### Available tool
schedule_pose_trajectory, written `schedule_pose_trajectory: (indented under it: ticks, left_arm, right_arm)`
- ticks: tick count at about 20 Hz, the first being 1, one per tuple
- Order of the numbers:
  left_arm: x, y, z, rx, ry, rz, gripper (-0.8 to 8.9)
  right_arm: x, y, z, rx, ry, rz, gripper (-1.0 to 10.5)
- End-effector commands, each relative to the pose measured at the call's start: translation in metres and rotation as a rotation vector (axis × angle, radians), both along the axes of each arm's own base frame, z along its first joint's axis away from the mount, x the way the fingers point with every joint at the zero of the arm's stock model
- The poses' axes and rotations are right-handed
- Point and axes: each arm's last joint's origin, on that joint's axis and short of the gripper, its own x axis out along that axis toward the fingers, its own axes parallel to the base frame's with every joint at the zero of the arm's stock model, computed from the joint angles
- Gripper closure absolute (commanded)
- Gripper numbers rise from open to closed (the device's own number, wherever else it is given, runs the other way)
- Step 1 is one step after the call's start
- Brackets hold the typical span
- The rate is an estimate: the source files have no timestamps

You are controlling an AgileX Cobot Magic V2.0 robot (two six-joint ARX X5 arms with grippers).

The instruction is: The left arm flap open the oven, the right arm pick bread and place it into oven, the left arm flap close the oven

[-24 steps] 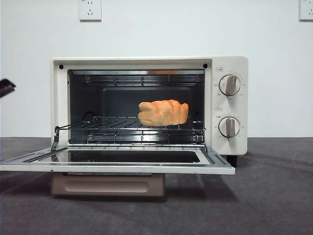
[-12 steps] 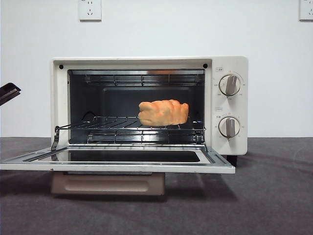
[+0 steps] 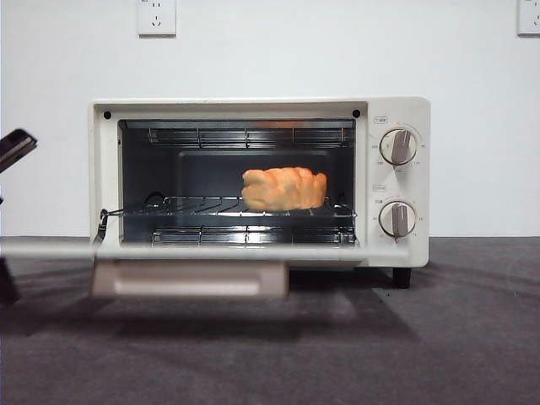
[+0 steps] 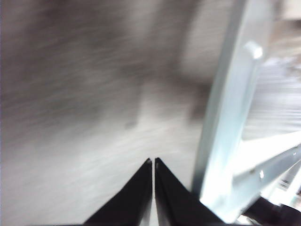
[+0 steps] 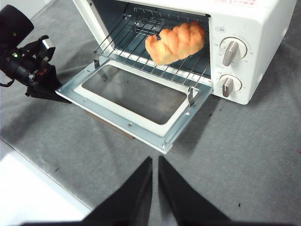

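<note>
The cream-white oven [image 3: 396, 110] stands mid-table with its drop-down door [image 3: 253, 251] partly raised and blurred, the beige handle [image 3: 190, 280] hanging under its front edge. On the right half of the wire rack [image 3: 194, 207] inside lies the golden bread [image 3: 284, 188]. My left gripper [image 4: 154, 162] is shut and empty, low over the mat right beside the door's metal edge [image 4: 225, 117]. The right wrist view shows that arm [image 5: 28, 66] at the door's [image 5: 181, 127] outer left corner. My right gripper [image 5: 154, 162] is shut and empty, held high in front of the oven [image 5: 254, 28], well away from the bread [image 5: 176, 41].
Two round knobs [image 3: 398, 145] [image 3: 396, 218] sit on the oven's right panel. Wall sockets [image 3: 157, 17] [image 3: 529, 17] are on the white wall behind. Grey mat covers the table, and its white front edge [image 5: 28, 197] lies near my right arm.
The door has swung up from lying flat. A dark part of the left arm has appeared low at the left edge, by the door's corner. The bread has not moved.
</note>
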Motion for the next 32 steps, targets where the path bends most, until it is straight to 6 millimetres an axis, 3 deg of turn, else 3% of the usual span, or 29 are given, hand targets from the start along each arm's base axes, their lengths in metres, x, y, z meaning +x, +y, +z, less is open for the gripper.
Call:
schedule_pose_trajectory:
  ticks: [1, 14, 32]
  left_arm:
    - [0.004, -0.003, 0.002, -0.081, -0.014, -0.014, 7.98]
    - [0.03, -0.004, 0.03, -0.133, -0.149, 0.012, 7.98]
    - [0.077, -0.005, 0.081, -0.241, -0.511, 0.142, 7.98]
  right_arm:
    - [-0.001, 0.0, 0.005, 0.025, -0.012, 0.001, 9.3]
    - [-0.001, 0.0, 0.005, 0.027, -0.01, -0.002, 9.3]
    - [0.0, 0.0, 0.006, 0.023, -0.019, -0.009, 9.3]
